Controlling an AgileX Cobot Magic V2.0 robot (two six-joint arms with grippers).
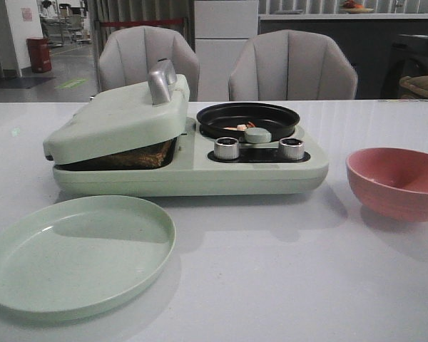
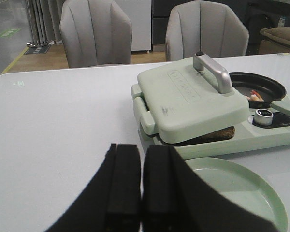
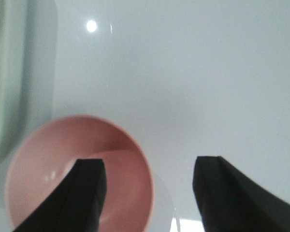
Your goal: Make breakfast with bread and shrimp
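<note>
At the table's front left corner I have the pale green plate (image 1: 78,256), round, matte, shallow-rimmed and bare. My left gripper (image 2: 141,186) hangs near its rim with the black pads pressed together and nothing between them. Behind the plate sits the mint breakfast maker (image 1: 192,171); its hinged lid (image 1: 118,117) rests tilted on the bread (image 1: 132,157), whose dark, rough crust shows in the gap under the lid's front edge. I judge the next step is raising that lid, so I would spread the left fingers first and take the smooth silver handle (image 1: 161,82) squarely, lifting along the hinge arc. To the right, the shrimp (image 1: 242,127) lie as tiny pale morsels in the black round pan (image 1: 248,120), behind two shiny knobs (image 1: 227,148). Near the table's right edge stands the pink bowl (image 1: 396,182), smooth and empty; my right gripper (image 3: 147,193) hovers over its rim, spread wide, carrying nothing.
</note>
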